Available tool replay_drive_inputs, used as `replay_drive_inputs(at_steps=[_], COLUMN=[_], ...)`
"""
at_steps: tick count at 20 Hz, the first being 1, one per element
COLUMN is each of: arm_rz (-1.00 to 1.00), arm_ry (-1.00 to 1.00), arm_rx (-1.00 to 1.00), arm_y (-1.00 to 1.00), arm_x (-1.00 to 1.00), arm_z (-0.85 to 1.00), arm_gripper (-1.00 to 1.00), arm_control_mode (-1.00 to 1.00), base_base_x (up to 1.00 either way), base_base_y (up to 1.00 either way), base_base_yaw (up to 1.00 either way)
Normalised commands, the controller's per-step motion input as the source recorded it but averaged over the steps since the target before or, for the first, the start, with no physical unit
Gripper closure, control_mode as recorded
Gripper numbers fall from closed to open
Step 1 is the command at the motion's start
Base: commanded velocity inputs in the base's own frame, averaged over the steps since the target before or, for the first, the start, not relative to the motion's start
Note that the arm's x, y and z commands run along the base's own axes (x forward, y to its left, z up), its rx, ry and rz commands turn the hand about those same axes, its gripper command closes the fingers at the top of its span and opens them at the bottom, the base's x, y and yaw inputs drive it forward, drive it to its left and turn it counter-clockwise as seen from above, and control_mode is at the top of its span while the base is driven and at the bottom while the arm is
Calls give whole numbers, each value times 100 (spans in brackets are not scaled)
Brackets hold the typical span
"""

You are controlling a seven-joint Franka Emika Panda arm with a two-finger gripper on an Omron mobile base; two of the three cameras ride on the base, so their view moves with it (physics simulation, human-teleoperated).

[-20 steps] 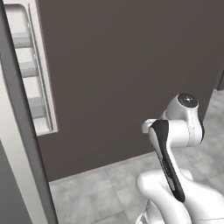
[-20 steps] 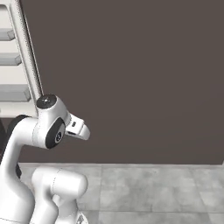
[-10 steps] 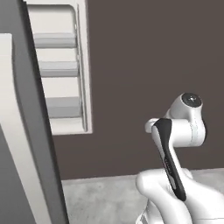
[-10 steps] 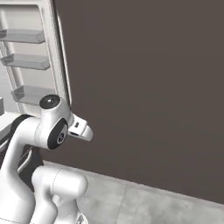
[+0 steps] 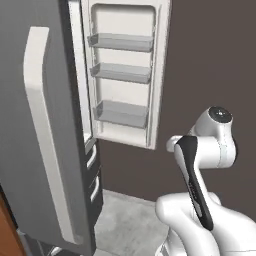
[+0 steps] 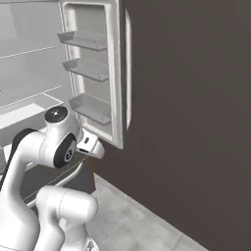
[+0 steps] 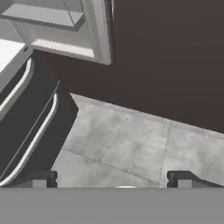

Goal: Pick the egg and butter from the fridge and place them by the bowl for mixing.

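Observation:
The fridge [image 5: 45, 125] stands open. Its grey left door with a long pale handle faces me in the left base view. Its right door [image 6: 93, 73] is swung wide and shows three clear bins with nothing visible in them. White inner shelves [image 6: 29, 105] appear at the left of the right base view. My gripper [image 7: 113, 181] is open, points down at the floor in front of the fridge's lower drawers [image 7: 26, 113], and holds nothing. The egg, the butter and the bowl are out of view.
A dark brown wall [image 5: 210, 60] runs to the right of the open door. Grey tiled floor [image 7: 131, 135] lies below it. The drawers carry long curved handles [image 7: 37, 135]. My folded white arm [image 6: 54, 147] sits close to the open door's lower corner.
The whole picture has shifted, so the camera has moved. The open fridge door and shelves now take up far more of both base views. The arm keeps its folded pose, gripper open.

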Motion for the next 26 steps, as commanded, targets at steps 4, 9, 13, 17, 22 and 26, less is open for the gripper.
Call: replay_drive_inputs(at_steps=[4,9,13,17,22,26], arm_rz=[0,0,0,0,0,0], arm_ry=[0,0,0,0,0,0], arm_rx=[0,0,0,0,0,0], arm_y=[0,0,0,0,0,0], arm_x=[0,0,0,0,0,0], arm_z=[0,0,0,0,0,0], arm_gripper=[-100,-100,-100,-100,-100,-100], arm_control_mode=[100,100,100,100,100,100], base_base_x=[44,39,39,45,56,51], base_base_y=[-7,-6,-4,-2,-17,-32], base_base_yaw=[46,54,60,62,39,22])
